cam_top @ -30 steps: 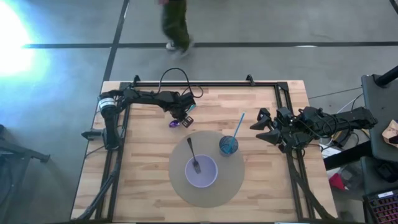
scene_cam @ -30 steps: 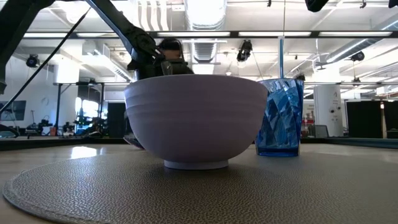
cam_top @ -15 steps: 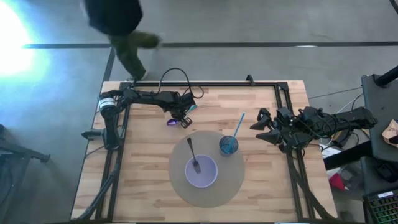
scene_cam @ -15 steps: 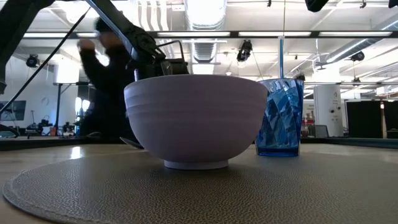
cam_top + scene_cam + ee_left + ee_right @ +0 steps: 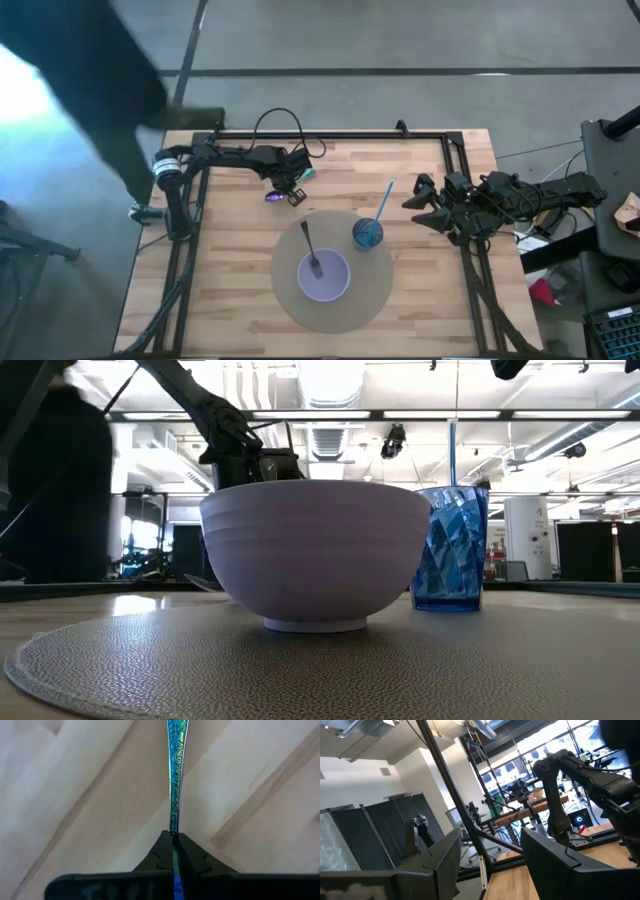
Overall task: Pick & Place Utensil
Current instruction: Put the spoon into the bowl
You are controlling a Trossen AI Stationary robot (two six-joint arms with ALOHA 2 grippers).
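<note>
My left gripper point(image 5: 289, 187) is over the far left part of the table, shut on an iridescent utensil point(image 5: 275, 197) with a patterned blue-green handle point(image 5: 174, 780). Its wide end point(image 5: 203, 582) shows low behind the bowl in the low view. A purple bowl point(image 5: 323, 275) with a dark fork point(image 5: 308, 243) in it stands on a round grey mat point(image 5: 375, 290). A blue cup point(image 5: 367, 234) with a blue straw point(image 5: 384, 202) stands on the mat's far right. My right gripper point(image 5: 424, 203) waits open at the table's right. My left gripper pinches the utensil's handle point(image 5: 173, 831) between its two fingertips, the thin edge of the handle running straight out from between them. The fingers point(image 5: 192, 855) come from above and slant down. The utensil lies roughly level across the fingers, close to the table; whether its far end touches the wood I cannot tell.
A black frame rail point(image 5: 330, 135) runs along the table's far edge, with a cable loop point(image 5: 280, 120) above the left arm. A person point(image 5: 100, 90) passes on the floor beyond the table's far left corner. Bare wood lies left of the mat.
My left gripper has barely moved, but has closed on the utensil. A person has walked past behind the table from the far side toward the left.
</note>
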